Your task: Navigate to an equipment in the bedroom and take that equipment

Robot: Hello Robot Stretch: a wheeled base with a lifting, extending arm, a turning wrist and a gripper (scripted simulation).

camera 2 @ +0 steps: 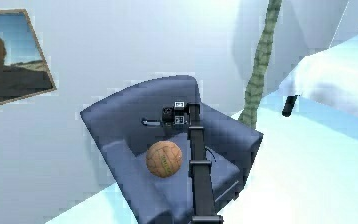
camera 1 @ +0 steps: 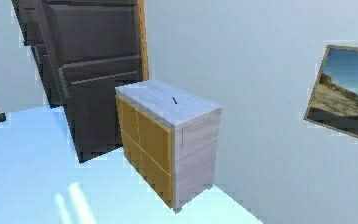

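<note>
One round thing worries me most: the basketball [camera 2: 163, 158]. It lies on the seat of the blue armchair [camera 2: 122, 118], toward the back of the cushion and just left of the arm [camera 2: 200, 172]. The gripper [camera 2: 152, 122] appears farther out than the ball, in front of the chair's backrest. With the chair behind it, I cannot tell whether it holds anything, and I cannot judge how its fingers stand either.

I think the main danger is a side touch. If the arm or the gripper body brushes the ball during a correction, the ball could roll off the cushion to the floor. A second danger is the backrest: more extension could push the fingers into it. A third is the base, because a turn would swing the arm across the seat. The bed [camera 2: 337, 85] at the far right looks well apart.
</note>
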